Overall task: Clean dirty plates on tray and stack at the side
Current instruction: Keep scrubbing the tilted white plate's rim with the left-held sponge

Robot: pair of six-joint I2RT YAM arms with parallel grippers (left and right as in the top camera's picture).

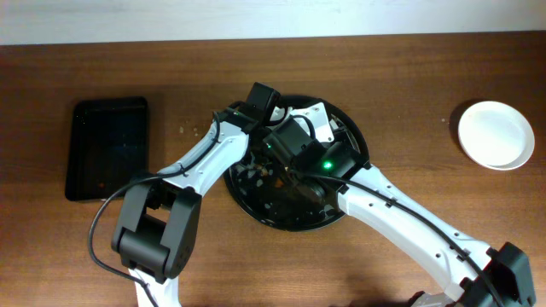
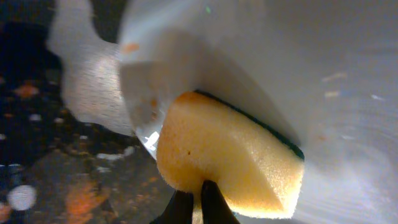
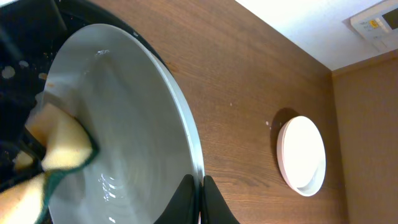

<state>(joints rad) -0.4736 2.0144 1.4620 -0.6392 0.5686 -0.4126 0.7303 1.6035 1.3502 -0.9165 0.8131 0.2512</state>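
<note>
Pinched in the left gripper (image 2: 198,200), the sponge (image 2: 230,155) pressed a plate (image 2: 323,81), clamped at its rim by the right gripper (image 3: 198,190) for steadiness above the tray (image 1: 273,220), with the clean plate (image 1: 496,135) at three o'clock.

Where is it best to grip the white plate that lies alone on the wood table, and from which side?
Its rim, most likely. The white plate lies flat on the table, so come from above and pinch the edge, one finger inside, one outside.

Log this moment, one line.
left gripper: sponge against held plate | right gripper: grips held plate over tray | side plate: on table
</note>
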